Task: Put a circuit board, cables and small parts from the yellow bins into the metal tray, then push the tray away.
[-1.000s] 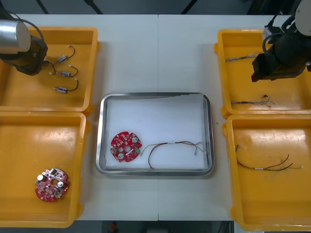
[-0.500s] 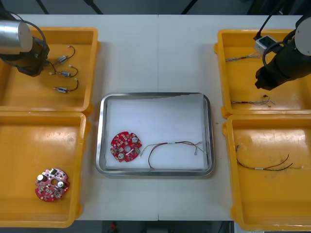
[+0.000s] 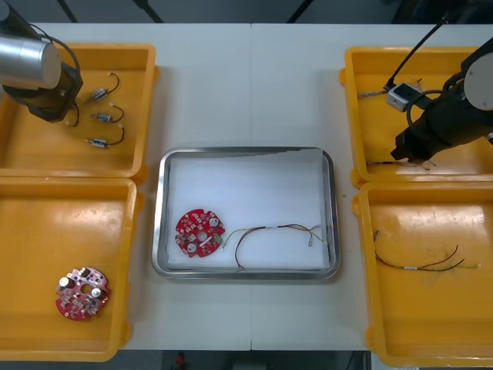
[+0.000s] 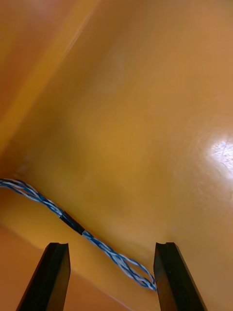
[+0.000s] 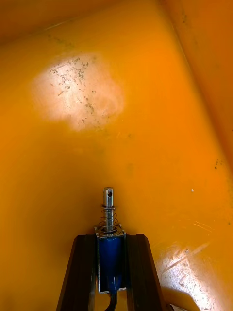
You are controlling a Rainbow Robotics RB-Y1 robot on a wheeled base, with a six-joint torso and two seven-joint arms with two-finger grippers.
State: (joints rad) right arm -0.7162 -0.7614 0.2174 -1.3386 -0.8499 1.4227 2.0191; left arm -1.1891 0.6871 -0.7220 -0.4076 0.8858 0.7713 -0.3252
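A: Left gripper (image 5: 110,239), in the bin (image 3: 148,108) far-left of the metal tray (image 3: 157,231), pinches a small metal part (image 5: 109,228) by its blue body, pin free. Carry-ready, I judge.
B: Right gripper (image 4: 110,249)?
A: Far-right of the tray, fingers spread astride the blue-and-white cable (image 4: 73,223). It hugs the bin wall, so it's tight there, with open floor opposite.
B: Tray?
A: Circuit board (image 3: 200,232), one cable; room left.

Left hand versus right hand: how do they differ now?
Left hand is shut on a small metal part; right hand is open, empty. Left hand is over the far left bin; right hand over the far right bin, above a blue and white cable. Both bins are yellow.
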